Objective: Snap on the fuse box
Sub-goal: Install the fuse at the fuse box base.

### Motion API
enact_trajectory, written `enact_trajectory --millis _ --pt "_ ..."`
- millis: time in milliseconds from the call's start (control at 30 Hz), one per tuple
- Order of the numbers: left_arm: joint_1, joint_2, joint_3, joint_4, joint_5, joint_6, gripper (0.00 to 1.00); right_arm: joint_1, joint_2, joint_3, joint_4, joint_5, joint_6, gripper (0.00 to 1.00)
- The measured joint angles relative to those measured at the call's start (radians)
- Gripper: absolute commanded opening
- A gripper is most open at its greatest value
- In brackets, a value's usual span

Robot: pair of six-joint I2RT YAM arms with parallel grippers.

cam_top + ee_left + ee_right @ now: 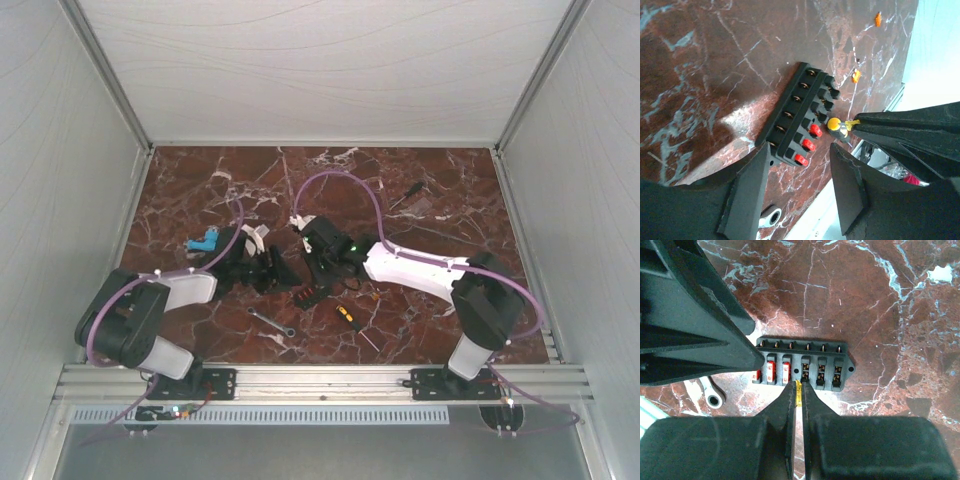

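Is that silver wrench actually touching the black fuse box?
Apart. The right wrist view shows a strip of bare marble tabletop between the wrench and the left end of the fuse box.

The fuse box lies flat on the red-brown marbled counter, its long side running left to right. Red fuses sit in its left slots, while the slots to the right show small metal contacts. The right fingers reach up from the bottom edge, pressed together on a yellow sliver, their tips just at the box's near edge. A black finger of the left arm covers the box's left end. A silver wrench shows its ring end at lower left.
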Motion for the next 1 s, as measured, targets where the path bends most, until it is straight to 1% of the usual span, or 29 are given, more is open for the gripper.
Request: enact_trajectory --millis 167,400,600,1000 --pt "0.0 -0.013 -0.022 -0.029 -0.027 -0.013 0.5 0.026 0.029 0.022 -0.006 0.039 -0.006 0.0" --pt "0.0 -0.013 -0.037 -0.055 -0.03 -0.032 0.47 0.046 0.059 0.036 -0.013 0.101 -0.015 0.0" --pt "-0.011 -0.006 -0.037 -0.077 -0.046 -0.037 0.45 0.047 0.073 0.036 -0.018 0.121 -0.025 0.0" --pt "-0.018 0.003 -0.025 -0.099 -0.053 -0.039 0.43 0.047 0.085 0.038 -0.019 0.129 -0.043 0.0"
